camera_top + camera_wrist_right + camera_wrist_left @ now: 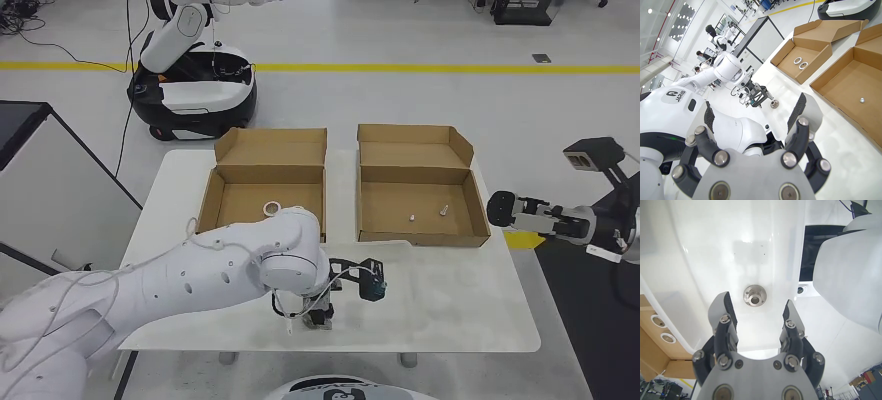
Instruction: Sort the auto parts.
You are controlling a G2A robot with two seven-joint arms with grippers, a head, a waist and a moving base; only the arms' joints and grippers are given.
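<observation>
Yellow floor line point(400, 68) (behind the table point(450, 310)).

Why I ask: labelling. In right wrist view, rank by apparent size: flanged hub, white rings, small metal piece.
1. flanged hub, barely over farther rings: unsure.
2. white rings, alike.
3. small metal piece.

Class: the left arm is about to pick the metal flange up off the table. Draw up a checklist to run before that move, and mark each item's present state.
1. Left gripper open: ok.
2. Metal flange centred ahead of the gap between the fingers, not yet touched: ok.
3. Table bare around the flange: ok.
4. Right gripper out of the way, open, by the table's right edge: ok.
5. Which box takes the flange: cannot tell. The left box holds two white rings, and the right box holds small metal parts.
</observation>
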